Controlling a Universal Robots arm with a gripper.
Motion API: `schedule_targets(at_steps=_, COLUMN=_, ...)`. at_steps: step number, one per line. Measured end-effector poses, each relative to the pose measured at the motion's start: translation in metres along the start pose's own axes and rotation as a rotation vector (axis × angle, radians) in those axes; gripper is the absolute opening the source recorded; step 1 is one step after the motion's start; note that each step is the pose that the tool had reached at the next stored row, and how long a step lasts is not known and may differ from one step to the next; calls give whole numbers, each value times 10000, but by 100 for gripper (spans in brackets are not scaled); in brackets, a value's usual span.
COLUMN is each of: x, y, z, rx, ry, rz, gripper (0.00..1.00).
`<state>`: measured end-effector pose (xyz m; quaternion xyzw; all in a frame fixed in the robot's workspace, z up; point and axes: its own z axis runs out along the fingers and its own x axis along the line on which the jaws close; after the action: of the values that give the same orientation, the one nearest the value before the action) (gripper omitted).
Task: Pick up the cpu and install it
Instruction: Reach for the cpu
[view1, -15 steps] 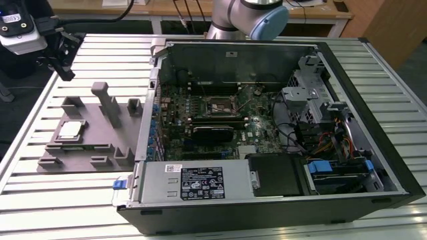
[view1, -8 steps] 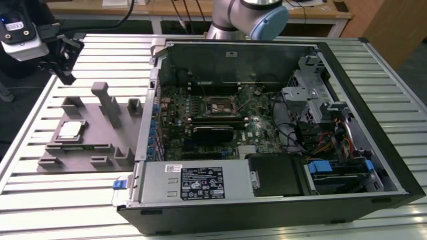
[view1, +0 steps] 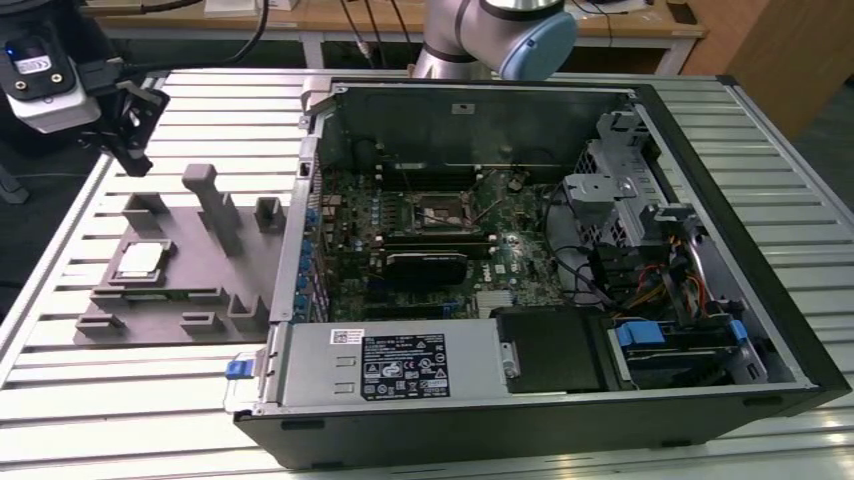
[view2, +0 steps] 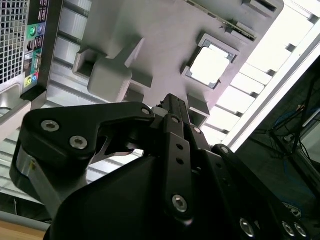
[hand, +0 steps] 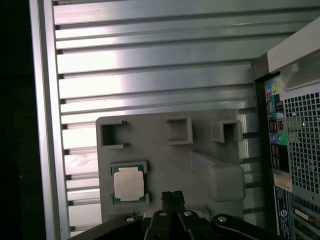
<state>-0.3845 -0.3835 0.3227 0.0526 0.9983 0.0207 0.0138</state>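
I see the ribbed aluminium table bearing the open black computer case and, at the exterior view's left, a grey moulded fixture plate. The black gripper hangs above that plate, jaws pressed together on nothing. The cpu, a small silver square chip, lies flat in a recess of the plate, apart from the gripper.

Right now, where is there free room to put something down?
Bare table slats lie in front of the grey fixture, at the exterior view's lower left, and beside the computer case at its upper right. The fixture, holding the cpu, and the case interior are crowded.
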Motion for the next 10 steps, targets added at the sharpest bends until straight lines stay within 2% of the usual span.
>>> schedule_targets(at_steps=10, x=9, y=-57, z=66, rx=0, ry=0, rz=1, gripper=11)
